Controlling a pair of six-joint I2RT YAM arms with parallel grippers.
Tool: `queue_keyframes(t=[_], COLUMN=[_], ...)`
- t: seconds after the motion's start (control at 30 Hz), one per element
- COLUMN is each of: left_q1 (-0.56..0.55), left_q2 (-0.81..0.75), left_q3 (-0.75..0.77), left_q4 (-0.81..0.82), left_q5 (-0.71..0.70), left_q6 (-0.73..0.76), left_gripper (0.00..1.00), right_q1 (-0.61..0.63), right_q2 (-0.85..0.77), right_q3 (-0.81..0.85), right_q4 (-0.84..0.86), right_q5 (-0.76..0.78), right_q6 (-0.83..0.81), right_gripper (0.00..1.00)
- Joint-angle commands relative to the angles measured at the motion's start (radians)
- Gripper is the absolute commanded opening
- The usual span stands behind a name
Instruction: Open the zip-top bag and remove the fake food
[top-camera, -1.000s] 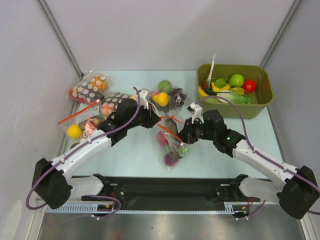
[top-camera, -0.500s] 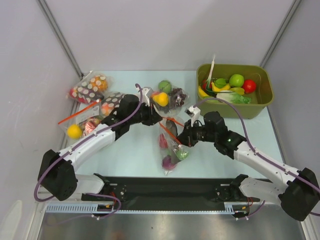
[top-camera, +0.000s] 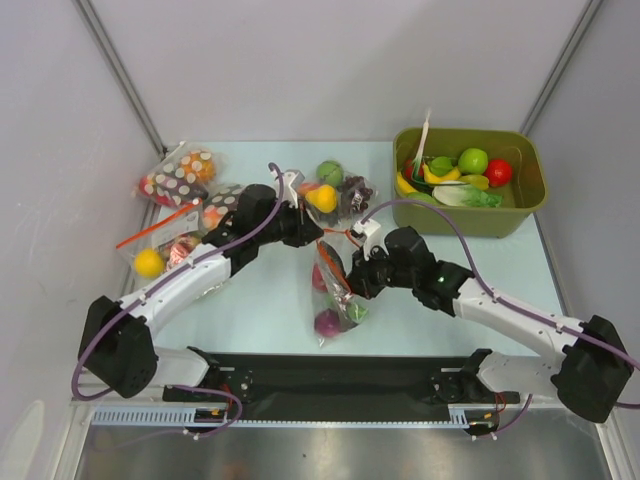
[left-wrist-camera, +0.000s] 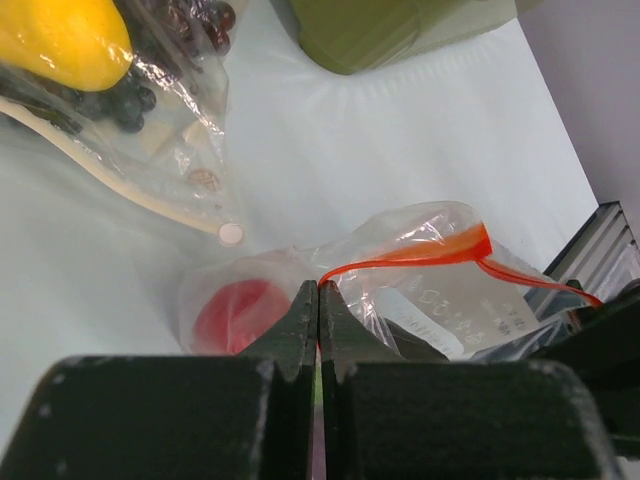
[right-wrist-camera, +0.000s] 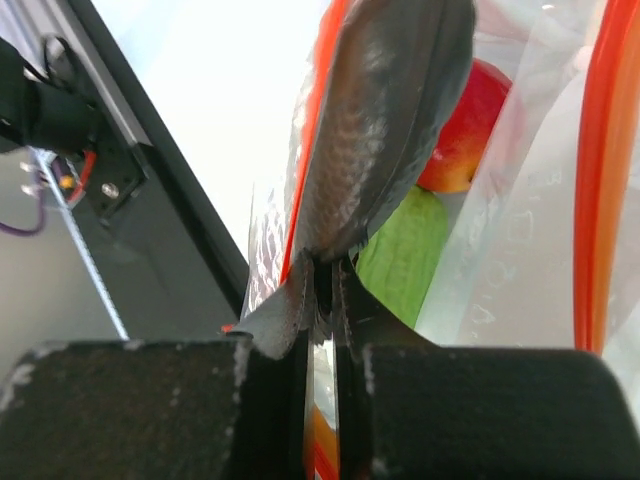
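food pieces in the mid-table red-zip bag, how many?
4: grey fish by the mouth of the zip-top bag, red ball beside it, green piece and purple piece at the bottom. Others may be hidden.

The zip-top bag (top-camera: 336, 288), of crinkly clear plastic, slopes down from its raised mouth to the table (top-camera: 250, 300). It is midway between the left and right edges and closer to the near edge, with its mouth toward the far edge. We see the two halves of its red-orange zip strip (left-wrist-camera: 430, 252) parted. The left gripper (left-wrist-camera: 318, 300) and right gripper (right-wrist-camera: 325, 285) each clamp one lip. The fake food (top-camera: 356, 312) is inside: a grey fish-like piece (right-wrist-camera: 385, 130), a red ball (left-wrist-camera: 238, 315), a green piece (right-wrist-camera: 405, 255) and a round purple piece (top-camera: 328, 322) nearest the bottom.
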Motion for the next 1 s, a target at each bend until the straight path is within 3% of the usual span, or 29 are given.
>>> queue_keyframes(t=[0.0, 0.43, 0.97], left_q1=[0.019, 0.023, 0.022], left_q2=[0.022, 0.099, 0.076], left_q3=[0.034, 0.059, -0.036], left_q4=[0.041, 0.031, 0.064], left_q5=[-0.036, -0.041, -0.021], left_q6=[0.022, 0.029, 0.043], left_gripper=[0.0, 0.0, 0.0], right_q1=[0.055, 0.116, 0.114], right_q2=[-0.07, -0.308, -0.423], right_q3=[0.056, -0.028, -0.105], right_q4=[0.017, 0.019, 0.131], right_q5=[0.111, 0.31, 0.663], right_q6=[-0.071, -0.119, -0.039], right_gripper=[0.0, 0.0, 0.0])
